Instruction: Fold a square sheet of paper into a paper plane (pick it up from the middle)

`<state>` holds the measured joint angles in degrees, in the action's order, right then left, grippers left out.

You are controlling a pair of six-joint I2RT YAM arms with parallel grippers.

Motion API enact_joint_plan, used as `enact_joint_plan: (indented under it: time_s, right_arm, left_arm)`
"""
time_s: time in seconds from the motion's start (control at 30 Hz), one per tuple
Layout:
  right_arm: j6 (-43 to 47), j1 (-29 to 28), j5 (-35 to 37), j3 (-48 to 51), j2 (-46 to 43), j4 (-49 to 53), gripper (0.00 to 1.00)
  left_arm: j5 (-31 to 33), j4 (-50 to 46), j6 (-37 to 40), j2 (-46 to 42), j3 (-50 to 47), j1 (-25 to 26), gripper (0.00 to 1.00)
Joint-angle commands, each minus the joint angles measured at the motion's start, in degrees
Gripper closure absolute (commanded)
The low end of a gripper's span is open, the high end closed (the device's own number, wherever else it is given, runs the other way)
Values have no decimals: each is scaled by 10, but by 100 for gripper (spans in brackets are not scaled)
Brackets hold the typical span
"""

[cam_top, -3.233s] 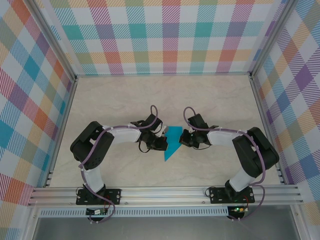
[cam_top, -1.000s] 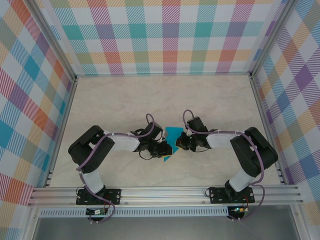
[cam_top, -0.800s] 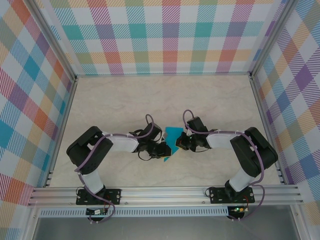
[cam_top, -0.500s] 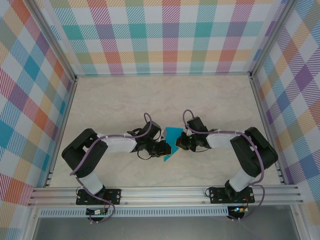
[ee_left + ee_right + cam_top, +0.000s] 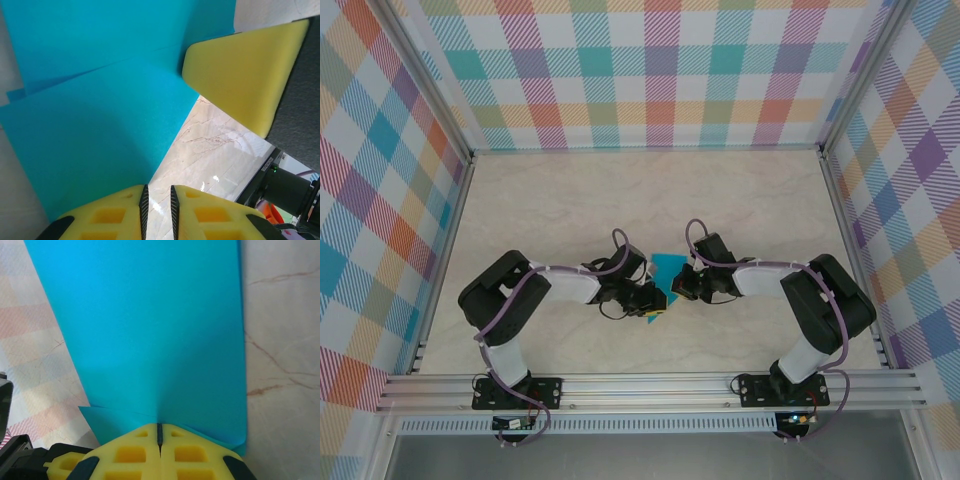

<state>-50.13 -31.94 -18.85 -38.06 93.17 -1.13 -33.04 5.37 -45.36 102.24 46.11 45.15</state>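
Two sets of fingers met at the folded teal sheet of paper (image 5: 667, 266) in the near middle of the tabletop (image 5: 560, 200). The right fingers (image 5: 150, 441) were clenched on the sheet's edge, the paper fanning away from them. The left fingers (image 5: 131, 202) stood almost together, a thin slit between them, at the sheet's pointed corner; I couldn't tell whether they pinched it.
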Motion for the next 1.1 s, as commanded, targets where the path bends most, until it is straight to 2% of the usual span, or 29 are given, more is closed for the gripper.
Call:
enact_joint_plan:
  time_s: [0.0, 0.23, 0.43, 0.67, 0.77, 1.07]
  right_arm:
    - [2, 0, 47, 9, 21, 82, 96]
    - [5, 0, 50, 6, 22, 89, 96]
    - [1, 0, 51, 8, 21, 88, 96]
    - [1, 0, 46, 5, 19, 86, 95]
    - [1, 0, 46, 1, 20, 87, 95]
    - [-3, 0, 42, -12, 6, 86, 95]
  left_arm:
    - [6, -69, 4, -10, -48, 6, 78]
    - [-8, -157, 58, -58, -63, 5, 78]
    - [17, -198, 63, -100, -64, 6, 78]
    - [50, -169, 41, -137, -36, 6, 78]
    - [78, -155, 37, -129, -12, 5, 78]
    - [101, -124, 39, -37, 43, 5, 79]
